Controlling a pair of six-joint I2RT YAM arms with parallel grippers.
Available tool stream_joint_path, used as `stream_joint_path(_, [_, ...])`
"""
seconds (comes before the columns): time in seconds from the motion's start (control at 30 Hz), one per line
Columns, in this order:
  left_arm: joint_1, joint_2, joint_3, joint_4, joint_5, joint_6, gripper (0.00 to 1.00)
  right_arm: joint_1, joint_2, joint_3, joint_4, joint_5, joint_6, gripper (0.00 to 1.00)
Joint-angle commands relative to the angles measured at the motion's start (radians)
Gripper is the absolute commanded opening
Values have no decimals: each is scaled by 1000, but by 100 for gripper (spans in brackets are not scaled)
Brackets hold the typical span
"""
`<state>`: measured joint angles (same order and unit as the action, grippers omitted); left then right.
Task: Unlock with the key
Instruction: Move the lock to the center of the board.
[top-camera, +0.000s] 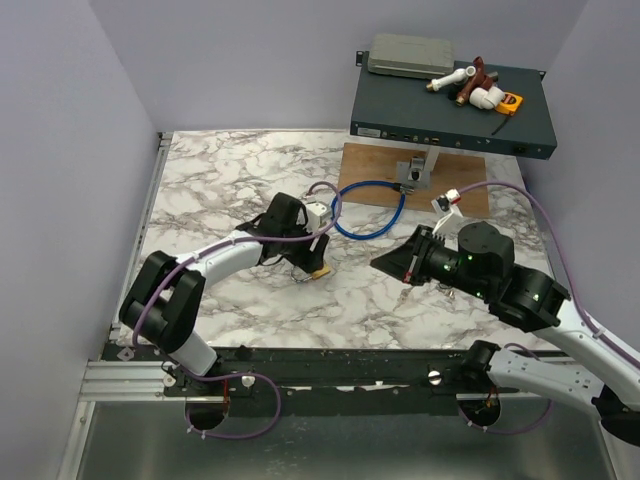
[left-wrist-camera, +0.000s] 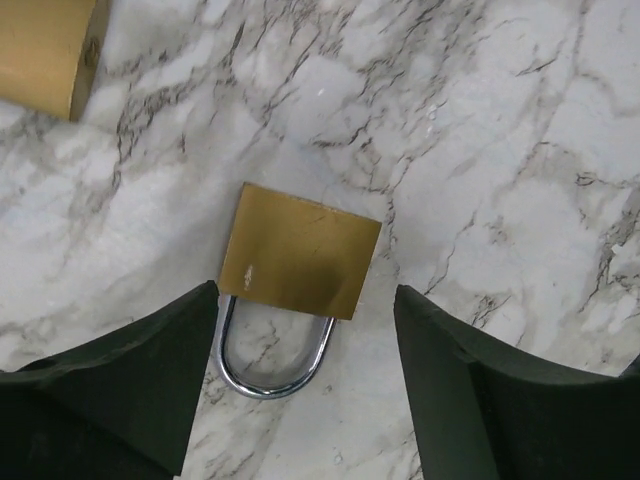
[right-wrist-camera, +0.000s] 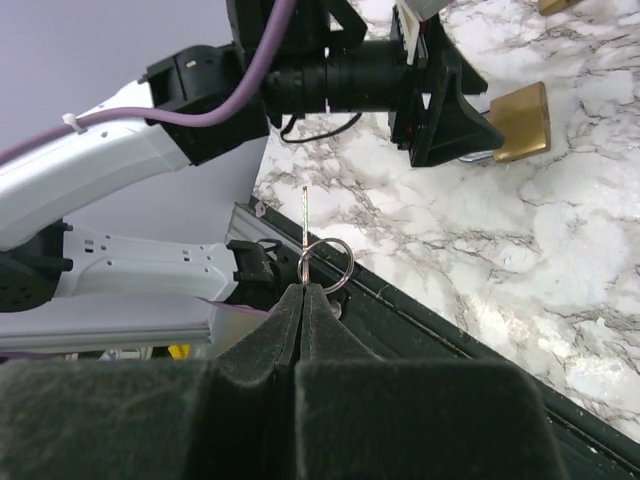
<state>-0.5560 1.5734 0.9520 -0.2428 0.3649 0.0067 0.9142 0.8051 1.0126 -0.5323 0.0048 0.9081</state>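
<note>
Two brass locks show in your left wrist view: a second padlock (left-wrist-camera: 45, 50), cut off at the top-left corner, and the padlock (left-wrist-camera: 300, 262), lying flat on the marble table (left-wrist-camera: 500, 150) in the middle. Its silver shackle (left-wrist-camera: 275, 360) points toward the camera.

Your left gripper (left-wrist-camera: 305, 293) is spread wide around this lock, one finger on each side of the brass body. The left-hand finger (left-wrist-camera: 130, 390) hovers near the shackle's curve, the other stands apart from the lock, and nothing is gripped. From above, that gripper hangs low over the padlock near the table's centre, with a blue cable loop (top-camera: 370, 210) lying just behind it.

Moving right, your right gripper (right-wrist-camera: 303, 290) has its fingers pressed tight together on the key (right-wrist-camera: 304, 215). The slim blade stands straight up out of the fingertips, and its ring (right-wrist-camera: 327, 265) sits just beside the tips. The key is well apart from the padlock, which lies ahead of it beneath the left gripper.

Farther back on the right, a dark blue box (top-camera: 450, 115) is held up on a stand above a wooden board (top-camera: 380, 165).
</note>
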Motion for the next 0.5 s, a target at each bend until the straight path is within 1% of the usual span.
stream_joint_path(0.0, [1,-54,-91,79,-124,-136,59,-4,-47,21,-63,60,8,1])
stream_joint_path(0.07, [0,-63,-103,79,-120,-139,46,-5,-56,18,-76,66,9,1])
stream_joint_path(0.13, [0,-75,-112,82,-126,-139,29,-3,-58,20,-88,69,9,1])
stream_joint_path(0.17, [0,-81,-114,83,-127,-140,24,-4,-58,21,-93,68,9,1])
stream_joint_path(0.2, [-1,-88,-116,82,-131,-141,21,-4,-59,22,-93,68,9,1])
stream_joint_path(0.33, [-15,-81,-113,79,-138,-139,20,-4,-60,18,-94,64,9,1])
stream_joint_path(0.4, [-44,-58,-95,67,-161,-127,20,-4,-61,21,-94,63,10,1])
stream_joint_path(0.47, [-70,-30,-73,37,-187,-123,19,-3,-61,26,-95,66,8,1])
